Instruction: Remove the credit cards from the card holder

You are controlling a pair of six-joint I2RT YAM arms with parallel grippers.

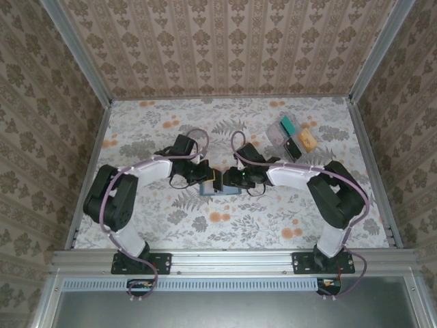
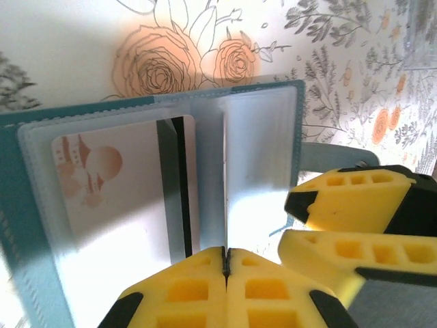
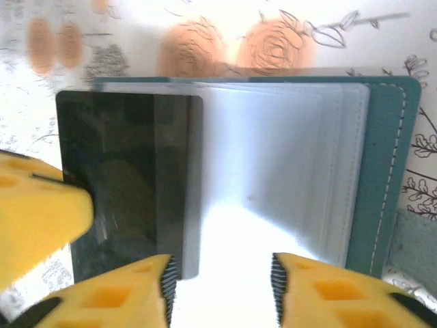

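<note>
The card holder (image 1: 220, 190) lies open mid-table between both grippers, its slate-blue cover (image 2: 263, 87) framing clear plastic sleeves. A pale whitish credit card (image 2: 113, 198) with a faint pink picture and a black stripe sits in one sleeve. A dark card (image 3: 109, 178) stands upright out of the sleeves. My left gripper (image 2: 226, 251) is shut on the dark card. My right gripper (image 3: 222, 290) hangs open over the clear sleeves with nothing between its fingers. Its yellow fingers (image 2: 355, 222) show to the right of the left gripper.
Several loose cards, teal (image 1: 288, 125), grey (image 1: 275, 133) and orange (image 1: 307, 141), lie at the back right of the flowered tablecloth. Patterned walls enclose the table on three sides. The arms (image 1: 153, 167) crowd the middle.
</note>
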